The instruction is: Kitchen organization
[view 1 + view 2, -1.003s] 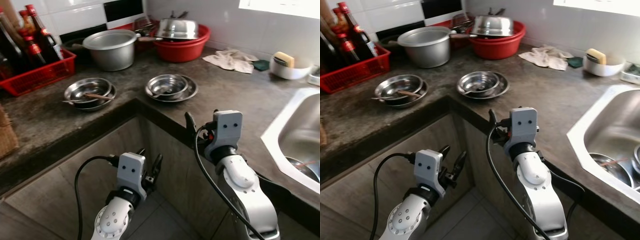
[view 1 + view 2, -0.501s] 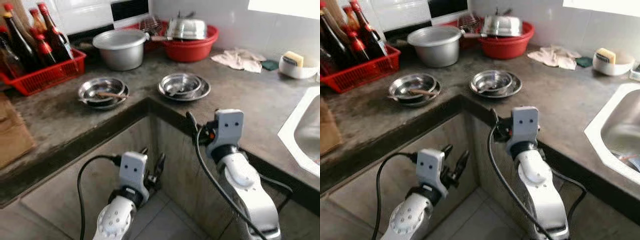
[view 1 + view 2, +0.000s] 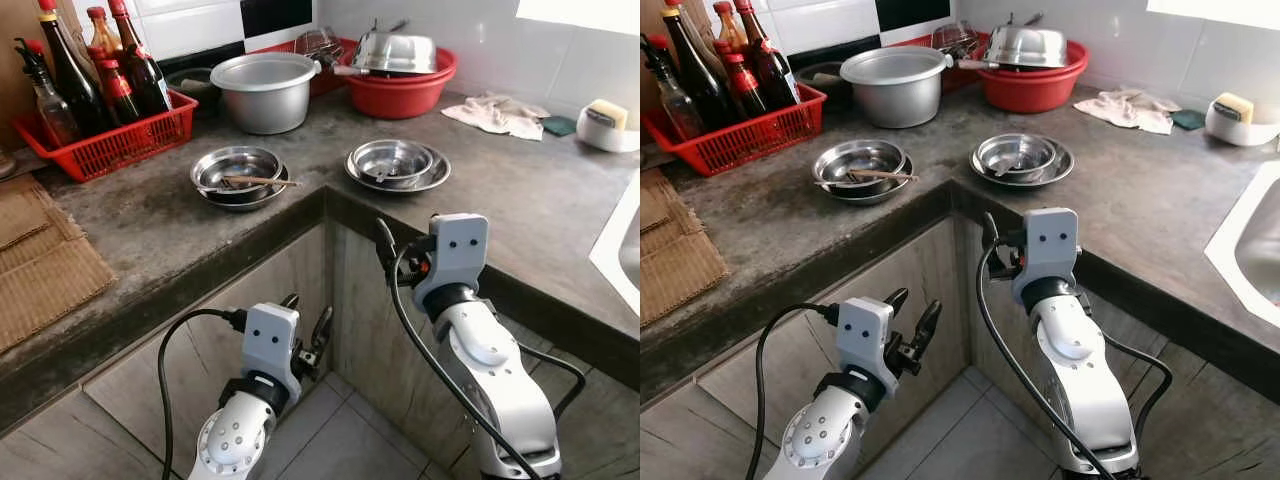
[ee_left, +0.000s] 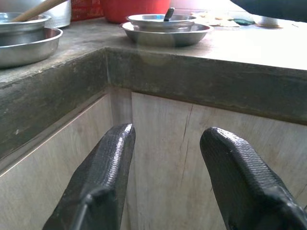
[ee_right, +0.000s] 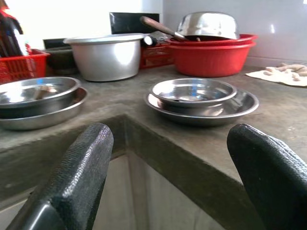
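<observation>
Grey corner worktop [image 3: 150, 225] carries two stacks of steel dishes [image 3: 238, 175] [image 3: 396, 165] near its inner corner. Left hand [image 3: 306, 335] below the edge, right hand [image 5: 168, 182] at edge height, both open, empty.

Glossy steel bowls [image 3: 397, 163] on a rough, matt stone counter [image 3: 520, 205] (red basin [image 3: 400, 90] shiny plastic)
</observation>
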